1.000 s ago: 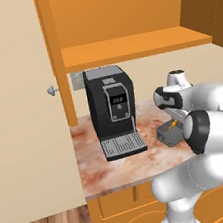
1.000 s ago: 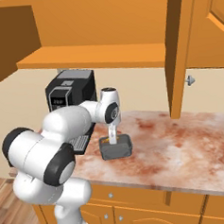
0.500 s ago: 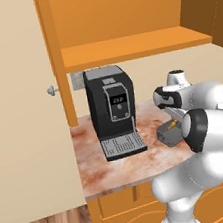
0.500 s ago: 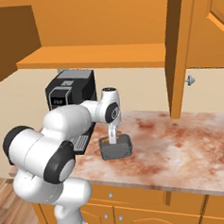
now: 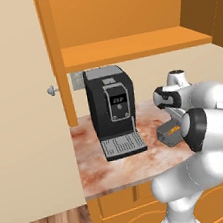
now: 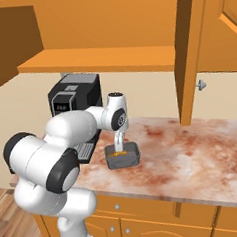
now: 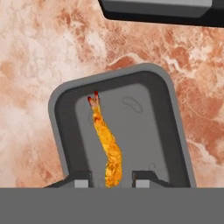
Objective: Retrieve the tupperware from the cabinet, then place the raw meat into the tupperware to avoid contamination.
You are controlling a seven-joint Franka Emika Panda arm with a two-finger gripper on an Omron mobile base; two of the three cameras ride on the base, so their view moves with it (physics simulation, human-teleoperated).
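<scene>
The tupperware point(image 7: 61, 109) is a dark grey rounded tray standing on the marbled counter point(image 6: 193, 155). The raw meat point(image 7: 109, 148), a thin orange sliver with a red tip, is dropping lengthwise towards its floor. My gripper point(image 7: 112, 180) points straight down into the tray, and its two tips stand slightly apart on either side of the meat's near end with a small gap on each side. From the right base view the gripper point(image 6: 120, 149) hangs over the tupperware point(image 6: 124, 162). The cabinet point(image 5: 124, 48) above has its doors swung open and its shelf bare.
A black coffee machine point(image 5: 111, 111) stands on the counter just left of the tray, and its drip tray shows as a dark edge point(image 7: 157, 11) in the hand view. The open cabinet doors point(image 5: 17, 112) point(image 6: 188, 50) hang at both sides. Counter room lies to the right point(image 6: 204, 164).
The fingers have parted and let go of the meat, which is now falling into the tray. The arm has barely shifted.
</scene>
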